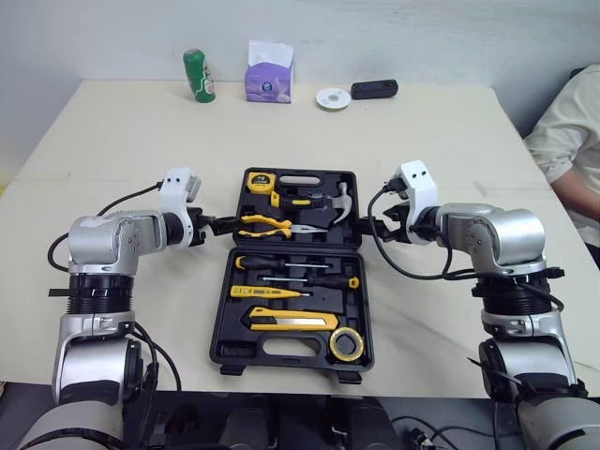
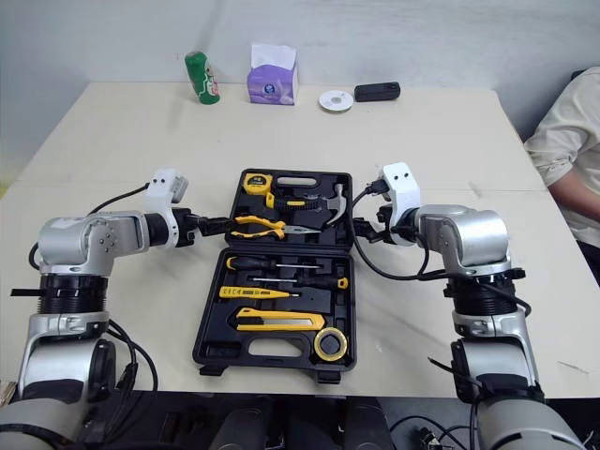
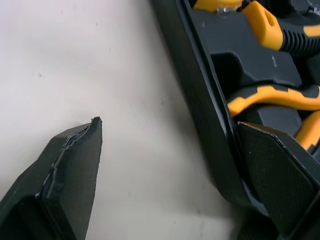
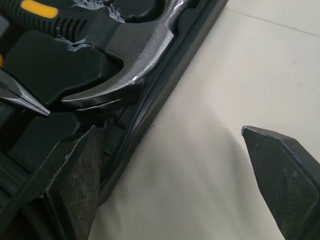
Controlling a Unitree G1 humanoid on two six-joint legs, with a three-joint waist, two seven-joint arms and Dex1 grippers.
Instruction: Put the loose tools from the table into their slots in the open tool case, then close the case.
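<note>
Beige table, pale wall behind; left gripper and right gripper spread across the tool case rims.

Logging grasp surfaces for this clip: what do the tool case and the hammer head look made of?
Tool case: looks like black moulded plastic, matte, with a finely pebbled rim. Hammer head: probably polished steel, silvery with bright streaked reflections.

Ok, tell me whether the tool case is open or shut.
Open: the tool case lies spread flat, both halves showing tools.
</note>
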